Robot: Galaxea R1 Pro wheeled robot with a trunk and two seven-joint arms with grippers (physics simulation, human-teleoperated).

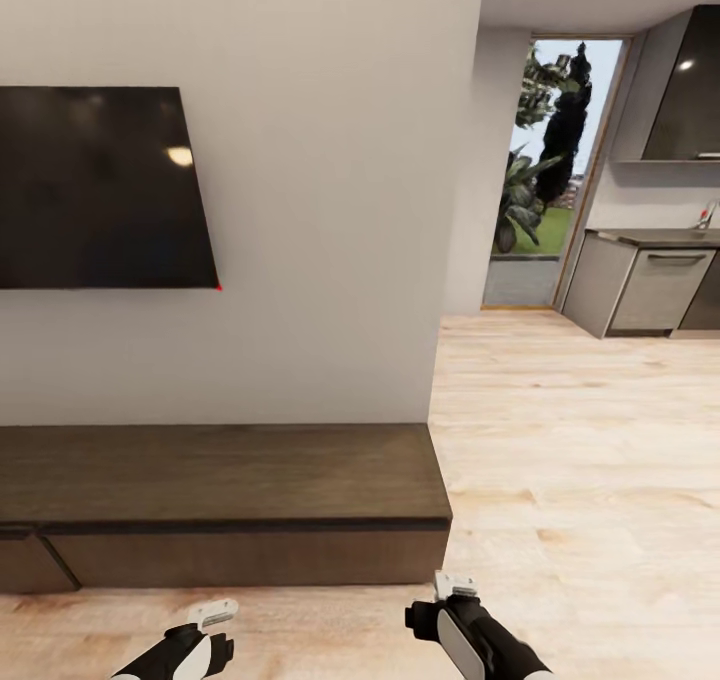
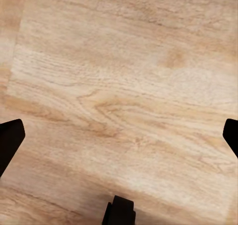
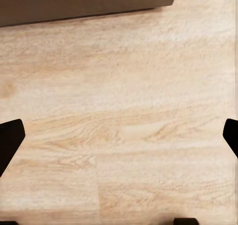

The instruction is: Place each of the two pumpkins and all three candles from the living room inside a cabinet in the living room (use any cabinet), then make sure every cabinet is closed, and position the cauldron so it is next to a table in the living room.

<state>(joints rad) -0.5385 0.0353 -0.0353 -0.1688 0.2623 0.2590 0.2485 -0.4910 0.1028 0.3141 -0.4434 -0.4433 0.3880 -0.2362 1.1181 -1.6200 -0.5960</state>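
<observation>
Cabinet (image 1: 225, 500) sat straight ahead of us, long, low and dark brown, against the pale wall (image 1: 330, 210) under the black TV (image 1: 100, 188). Its right-hand drawer front looked shut and flush; at the far left edge of our head view a second front seemed to stand slightly out of line, though we could not tell whether it was open. Nothing lay on the cabinet's top. Light wood plank floor (image 1: 560, 480) ran from the cabinet toward us and off to the right, where it reached a kitchen with grey cupboards (image 1: 650, 285) and a tall window (image 1: 555, 150) showing green plants.

Both our arms hung low over the floor just in front of the cabinet. Our left gripper (image 1: 213, 615) pointed down at bare planks; in its wrist view the dark fingertips (image 2: 10, 140) sat wide apart at the picture's sides, so it was spread open and held nothing. Our right gripper (image 1: 456, 588) hung near the cabinet's right end, its fingertips (image 3: 10, 143) likewise far apart and empty, and its wrist view caught the cabinet's (image 3: 84, 4) dark edge beyond the planks.
</observation>
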